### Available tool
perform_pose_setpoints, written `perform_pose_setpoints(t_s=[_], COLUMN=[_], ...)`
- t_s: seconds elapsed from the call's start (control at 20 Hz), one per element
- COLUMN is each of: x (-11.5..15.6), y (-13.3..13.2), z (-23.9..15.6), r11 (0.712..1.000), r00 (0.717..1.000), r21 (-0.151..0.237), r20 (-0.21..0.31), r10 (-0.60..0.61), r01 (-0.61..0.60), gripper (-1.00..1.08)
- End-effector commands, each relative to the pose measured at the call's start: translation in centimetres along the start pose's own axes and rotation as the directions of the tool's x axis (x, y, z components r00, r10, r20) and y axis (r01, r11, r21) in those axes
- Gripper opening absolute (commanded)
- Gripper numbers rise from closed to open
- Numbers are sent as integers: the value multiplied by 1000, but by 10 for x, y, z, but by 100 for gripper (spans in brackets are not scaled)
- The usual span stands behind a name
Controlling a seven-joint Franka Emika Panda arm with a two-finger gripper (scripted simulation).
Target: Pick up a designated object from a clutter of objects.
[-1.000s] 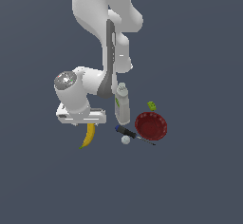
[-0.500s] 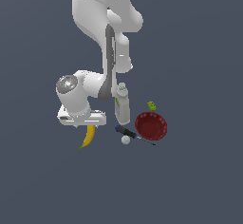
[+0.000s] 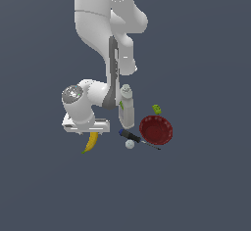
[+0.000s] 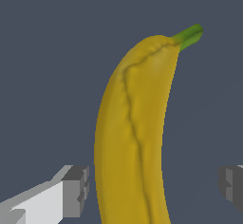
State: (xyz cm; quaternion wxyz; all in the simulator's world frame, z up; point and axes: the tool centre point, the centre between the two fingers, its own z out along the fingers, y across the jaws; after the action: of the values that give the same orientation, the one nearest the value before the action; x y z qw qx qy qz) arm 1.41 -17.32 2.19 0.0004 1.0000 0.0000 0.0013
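Gripper (image 3: 91, 129) has dropped onto the banana (image 4: 133, 133) since a second ago. Fingers (image 4: 76, 190) are wide, straddling it, one pad near, the other apart. Banana lies beside the bottle (image 3: 127, 108), ready for closing.

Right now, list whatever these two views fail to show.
- Curved yellow banana: its lower end is cut off by the wrist view's edge; in the exterior view the tool covers its upper part.
- Tiny green block: too small for detail.
- Screwdriver tip: too thin to see whether it touches the dark red bowl.
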Motion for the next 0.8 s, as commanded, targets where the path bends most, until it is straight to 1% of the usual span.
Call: perform_pose_setpoints(t_s=[0.0, 0.45, 0.75], x=[-1, -1, 0], y=[-1, -1, -7], z=[3, 3, -4], r11=[1000, 1000, 1000], r00=[1000, 1000, 1000], r21=[1, 1, 1], r20=[3, 3, 0], r10=[-2, -2, -4], r01=[2, 2, 4], gripper=[-100, -100, -100])
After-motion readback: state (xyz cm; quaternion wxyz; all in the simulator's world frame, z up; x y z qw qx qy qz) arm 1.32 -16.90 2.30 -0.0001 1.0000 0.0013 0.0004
